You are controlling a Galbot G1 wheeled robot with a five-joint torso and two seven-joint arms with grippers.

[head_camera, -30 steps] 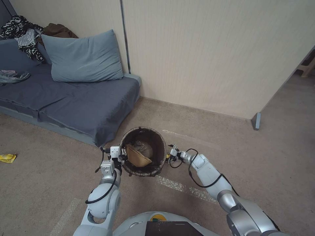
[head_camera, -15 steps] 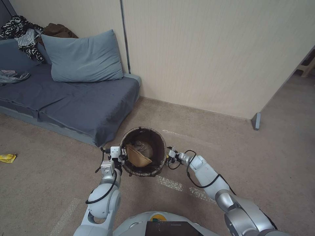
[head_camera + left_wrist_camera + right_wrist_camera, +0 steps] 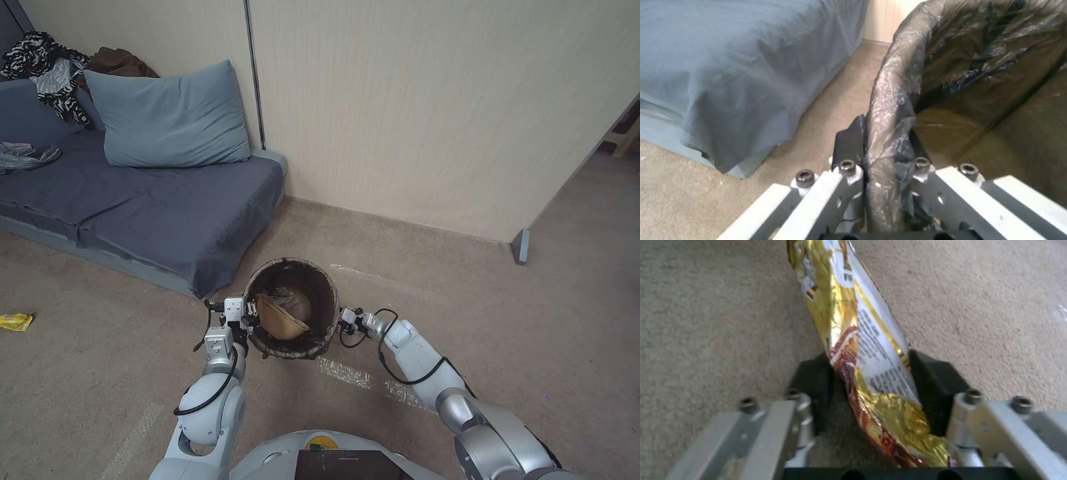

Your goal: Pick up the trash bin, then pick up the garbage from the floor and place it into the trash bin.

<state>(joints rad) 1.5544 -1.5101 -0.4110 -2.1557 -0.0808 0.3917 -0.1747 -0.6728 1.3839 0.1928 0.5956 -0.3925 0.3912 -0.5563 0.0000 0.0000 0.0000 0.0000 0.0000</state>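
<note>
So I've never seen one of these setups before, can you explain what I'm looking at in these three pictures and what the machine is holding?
This is a wheeled robot with two arms, each ending in a two-fingered clamp, its end effector. The wide picture comes from a camera on its head, looking down at a carpeted floor beside a grey-blue sofa. The other two come from cameras on each wrist, looking along the fingers.

The left end effector is clamped on the rim of the trash bin, which is lined with a dark see-through bag; the left wrist view shows the rim pinched between the fingers. A tan paper bag already lies inside.

The right end effector sits right beside the bin, with a shiny gold snack wrapper between its fingers. Another yellow wrapper lies on the floor far to the left.
</note>
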